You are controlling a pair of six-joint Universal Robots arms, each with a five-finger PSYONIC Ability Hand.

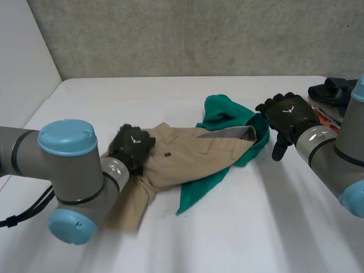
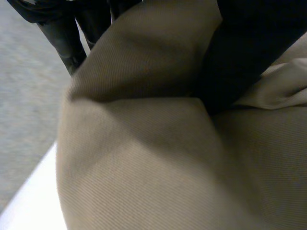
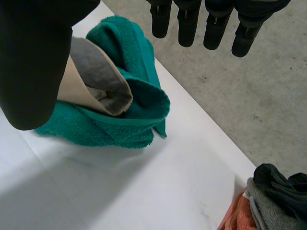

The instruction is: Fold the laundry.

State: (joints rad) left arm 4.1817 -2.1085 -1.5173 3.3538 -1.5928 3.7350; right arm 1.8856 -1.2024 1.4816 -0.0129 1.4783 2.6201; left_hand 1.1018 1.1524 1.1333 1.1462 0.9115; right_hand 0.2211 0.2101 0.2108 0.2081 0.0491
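A tan garment (image 1: 187, 156) with a dark button lies crumpled across a green towel (image 1: 227, 114) in the middle of the white table (image 1: 256, 227). My left hand (image 1: 132, 147) sits on the garment's left part, and its wrist view shows a fold of tan cloth (image 2: 144, 158) pinched between the thumb (image 2: 244, 57) and the fingers (image 2: 62, 28). Just past the towel's right end hovers my right hand (image 1: 287, 116). Its fingers (image 3: 187, 24) are straight and hold nothing, with the green towel (image 3: 120, 124) and the garment's grey-lined end (image 3: 79, 86) to its left.
A pile of dark, grey and orange cloths (image 1: 333, 96) lies at the table's far right edge, close to my right arm, and also appears beyond my right hand (image 3: 268, 201). A grey wall runs behind the table.
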